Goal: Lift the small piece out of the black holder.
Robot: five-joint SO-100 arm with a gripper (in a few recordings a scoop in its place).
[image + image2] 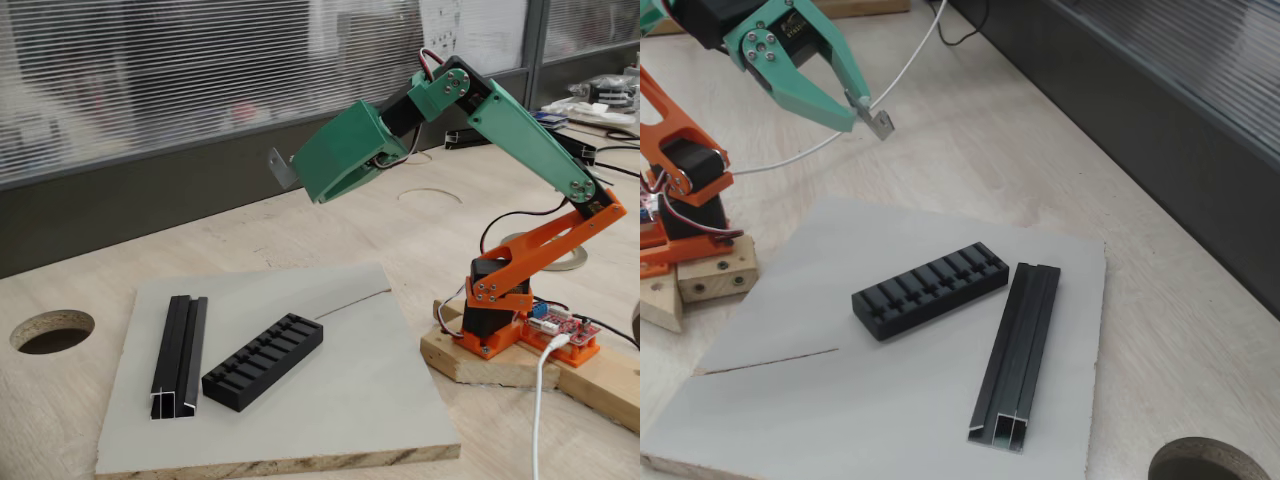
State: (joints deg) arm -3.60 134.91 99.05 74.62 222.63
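high above the grey board [300,420], my fingers [293,166] pinch the small piece [279,165] by one edge, well clear of the black holder [263,362]. my worry: that thin grip could slip, dropping it onto the counter [330,225].

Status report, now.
Pincer shut on small piece, raised. Black holder on grey board, slots bare. Channel rail beside it, no obstruction.

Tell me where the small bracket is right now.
The small piece is pinched at the tip of the green claw, raised in the air clear of the black holder on the grey board; both fixed views show it.
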